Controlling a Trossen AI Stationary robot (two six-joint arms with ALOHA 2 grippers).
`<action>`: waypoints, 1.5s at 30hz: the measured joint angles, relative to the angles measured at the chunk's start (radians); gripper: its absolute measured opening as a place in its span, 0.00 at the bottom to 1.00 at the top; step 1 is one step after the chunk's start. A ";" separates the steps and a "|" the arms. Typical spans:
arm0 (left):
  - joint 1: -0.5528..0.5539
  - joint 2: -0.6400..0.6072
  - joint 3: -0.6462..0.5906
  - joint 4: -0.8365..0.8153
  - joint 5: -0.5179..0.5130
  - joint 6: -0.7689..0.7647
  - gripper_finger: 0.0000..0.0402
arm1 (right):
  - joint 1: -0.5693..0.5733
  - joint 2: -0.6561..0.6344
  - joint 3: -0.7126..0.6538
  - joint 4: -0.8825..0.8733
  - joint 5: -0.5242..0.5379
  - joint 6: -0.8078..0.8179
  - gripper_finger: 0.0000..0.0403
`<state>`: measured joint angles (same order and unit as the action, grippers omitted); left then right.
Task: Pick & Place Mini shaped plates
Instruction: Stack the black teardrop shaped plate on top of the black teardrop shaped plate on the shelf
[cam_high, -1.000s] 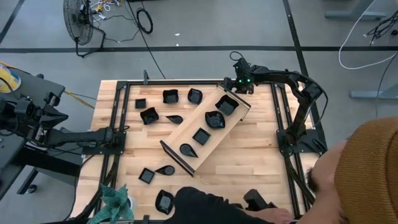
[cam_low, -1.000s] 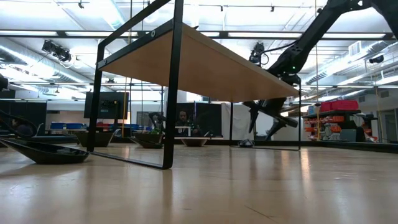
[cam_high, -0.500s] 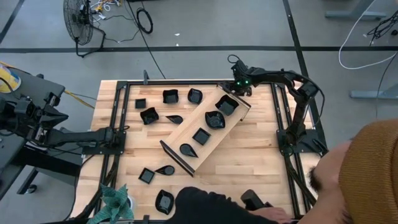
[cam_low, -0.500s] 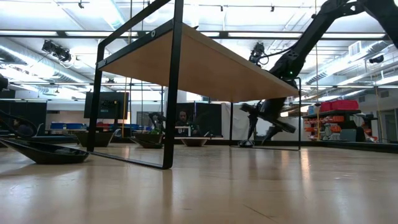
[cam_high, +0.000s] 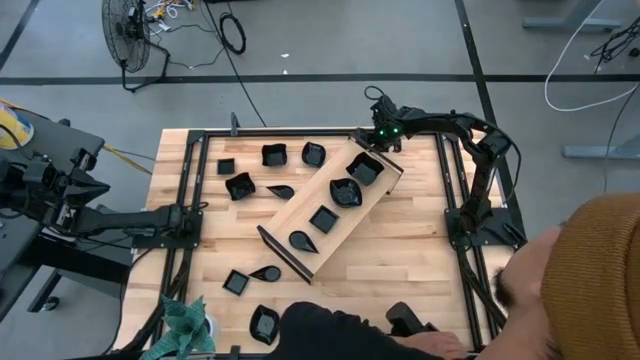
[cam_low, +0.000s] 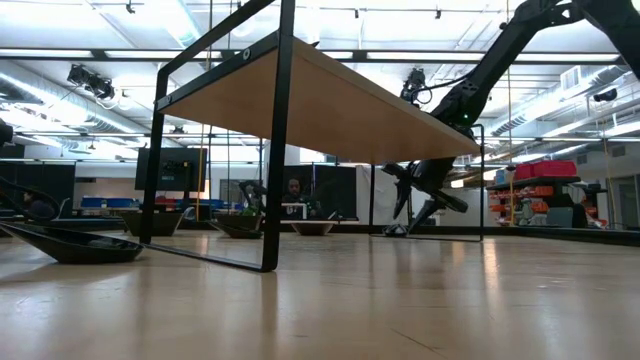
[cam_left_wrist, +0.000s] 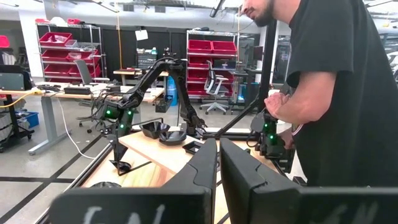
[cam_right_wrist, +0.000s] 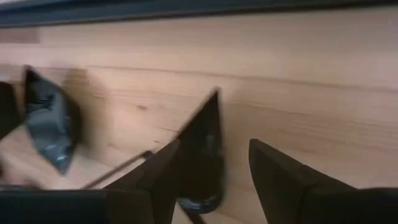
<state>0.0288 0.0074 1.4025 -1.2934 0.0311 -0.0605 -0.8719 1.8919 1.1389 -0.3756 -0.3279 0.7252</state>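
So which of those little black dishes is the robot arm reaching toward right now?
Find the long light-wood tray lying slantwise across the table. Four black dishes sit along it; on the table at its far end, between the right gripper's fingers, is the small pointed dish.

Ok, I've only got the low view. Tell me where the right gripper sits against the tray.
Observer: From above, the right gripper is at the far end of the wooden tray, by its black end piece.
Operator: Give me its jaws.
Observer: Its wrist view shows them apart, with a clear gap between.
Operator: Now count what's on the tray.
Observer: Four black plates sit in a row along it.
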 joint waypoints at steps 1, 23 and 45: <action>0.000 0.000 0.000 0.000 0.000 0.000 0.06 | -0.002 0.000 0.008 0.000 -0.006 0.000 0.47; 0.000 0.000 0.000 0.000 0.000 0.000 0.06 | -0.029 0.083 0.111 -0.083 -0.037 -0.061 0.34; 0.000 0.000 0.000 0.000 0.000 0.000 0.06 | -0.028 0.083 0.111 -0.082 -0.029 -0.053 0.04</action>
<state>0.0288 0.0074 1.4025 -1.2930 0.0311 -0.0605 -0.8997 1.9747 1.2499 -0.4580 -0.3565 0.6724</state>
